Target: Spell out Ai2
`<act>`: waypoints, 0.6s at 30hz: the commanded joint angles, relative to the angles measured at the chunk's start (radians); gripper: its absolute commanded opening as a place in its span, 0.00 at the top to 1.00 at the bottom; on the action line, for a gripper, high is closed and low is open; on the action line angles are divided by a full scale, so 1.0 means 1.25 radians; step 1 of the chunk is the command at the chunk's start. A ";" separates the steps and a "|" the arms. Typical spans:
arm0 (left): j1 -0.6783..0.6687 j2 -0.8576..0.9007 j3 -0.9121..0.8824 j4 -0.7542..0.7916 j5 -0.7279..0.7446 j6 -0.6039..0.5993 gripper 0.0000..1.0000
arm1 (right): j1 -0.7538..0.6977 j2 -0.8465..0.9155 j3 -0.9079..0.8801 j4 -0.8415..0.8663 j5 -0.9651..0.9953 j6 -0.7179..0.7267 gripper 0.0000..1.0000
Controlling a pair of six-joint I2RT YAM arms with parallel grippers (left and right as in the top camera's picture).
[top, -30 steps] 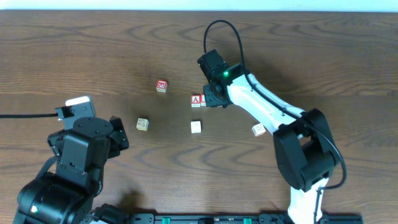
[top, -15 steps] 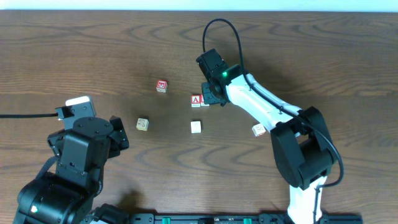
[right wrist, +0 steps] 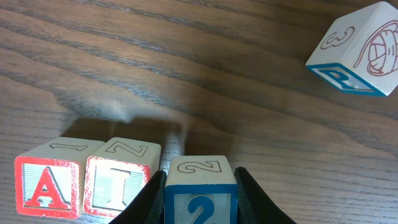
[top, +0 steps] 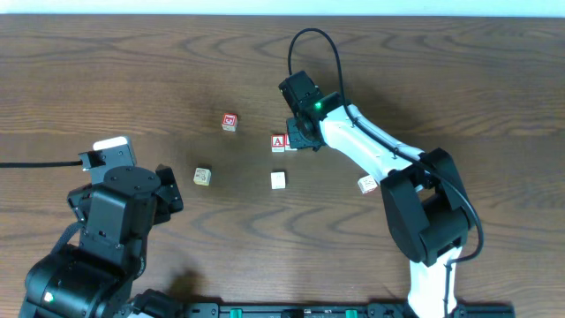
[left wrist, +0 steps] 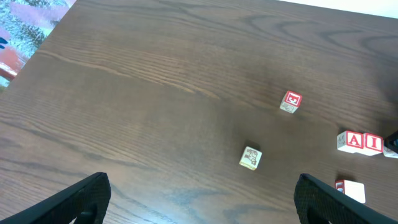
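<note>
A red-framed A block (right wrist: pixel 50 180) and I block (right wrist: pixel 121 180) stand side by side on the dark wooden table. My right gripper (right wrist: pixel 200 202) is shut on a blue 2 block (right wrist: pixel 200 186), held just right of the I block with a narrow gap. Overhead, the A block (top: pixel 278 142) shows at mid-table, and the right gripper (top: pixel 300 141) covers the blocks beside it. The left wrist view shows the A block (left wrist: pixel 354 141) and I block (left wrist: pixel 373 143) at far right. My left gripper (left wrist: pixel 205 205) is open and empty, well to the left (top: pixel 168 190).
A red block (top: pixel 229 122), a beige block (top: pixel 202 177) and a white block (top: pixel 278 180) lie loose left of and below the row. Another block (top: pixel 367 184) lies beside the right arm. A tilted block marked 3 and P (right wrist: pixel 357 53) lies beyond the right gripper.
My right gripper has edged slightly left with the 2 block, closer to the I block. The left arm has not moved.
</note>
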 commanded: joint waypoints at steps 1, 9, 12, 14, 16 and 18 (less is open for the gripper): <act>0.003 -0.001 0.002 -0.001 -0.018 -0.004 0.05 | -0.010 0.012 -0.001 0.001 0.014 0.013 0.99; 0.003 -0.001 0.002 -0.001 -0.018 -0.004 0.05 | -0.010 0.012 -0.001 -0.002 0.011 0.013 0.99; 0.003 -0.001 0.002 -0.001 -0.018 -0.004 0.05 | -0.010 0.011 -0.001 -0.002 0.008 0.013 0.99; 0.003 -0.001 0.002 -0.001 -0.018 -0.004 0.05 | -0.010 0.011 -0.001 -0.002 0.007 0.013 0.98; 0.003 -0.001 0.002 -0.001 -0.018 -0.004 0.05 | -0.010 0.011 0.000 -0.002 0.004 0.013 0.98; 0.003 -0.001 0.002 -0.001 -0.018 -0.004 0.05 | -0.010 0.011 0.004 -0.004 0.005 0.013 0.99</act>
